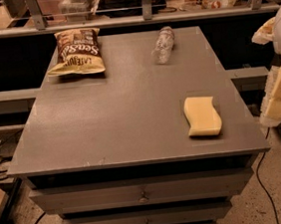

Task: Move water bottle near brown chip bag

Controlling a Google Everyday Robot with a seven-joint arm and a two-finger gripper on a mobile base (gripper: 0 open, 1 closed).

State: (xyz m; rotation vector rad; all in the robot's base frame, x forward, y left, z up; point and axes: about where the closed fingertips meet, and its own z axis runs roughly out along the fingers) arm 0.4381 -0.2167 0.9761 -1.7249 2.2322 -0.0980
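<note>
The water bottle [162,45] is small, clear and crinkled. It lies on its side at the far middle-right of the grey table [115,111]. The brown chip bag [76,52] lies flat at the far left corner, dark brown on top with white lettering and a yellow-tan band below. A wide stretch of bare table separates the two. My gripper [280,94] shows as white and yellowish parts at the right edge of the view, off the table's right side and apart from the bottle. It holds nothing that I can see.
A yellow wavy sponge [202,116] lies near the table's front right. Drawers [143,196] sit under the tabletop. A metal railing [144,6] with bags behind it runs along the back. Cables [0,163] lie on the floor at left.
</note>
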